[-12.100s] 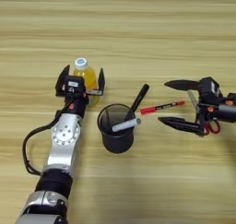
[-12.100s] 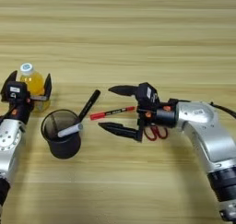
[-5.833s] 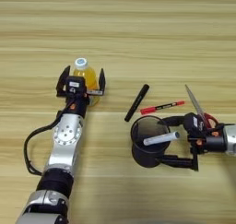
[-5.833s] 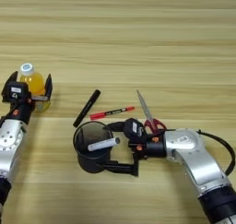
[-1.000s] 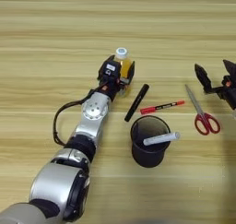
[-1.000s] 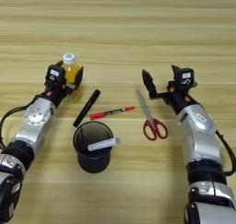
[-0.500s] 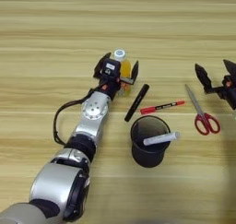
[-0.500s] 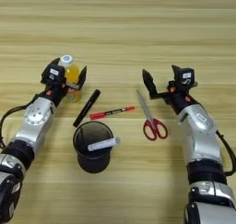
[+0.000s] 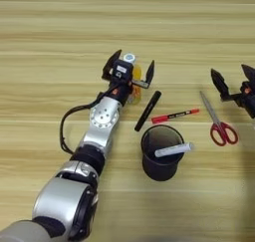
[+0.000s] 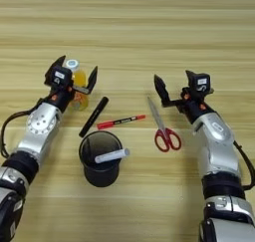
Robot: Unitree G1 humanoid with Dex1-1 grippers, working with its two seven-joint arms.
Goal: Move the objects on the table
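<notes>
A small orange-juice bottle with a white cap stands upright on the wooden table. My left gripper is open, one black finger on each side of the bottle and apart from it. Just right of the bottle lie a black marker and a thin red pen. In front of them stands a black round cup with a pale grey marker leaning in it. Red-handled scissors lie further right. Behind the scissors' blade tips hovers my right gripper, open and holding nothing.
My left arm stretches from the lower left corner up to the bottle, a black cable looping beside it. The right forearm runs along the right side toward the near edge.
The left gripper's fingers have spread apart and let go of the bottle, which now stands further right. The right arm has shifted the cup to the right and let go of it; the pens and scissors have not moved.
</notes>
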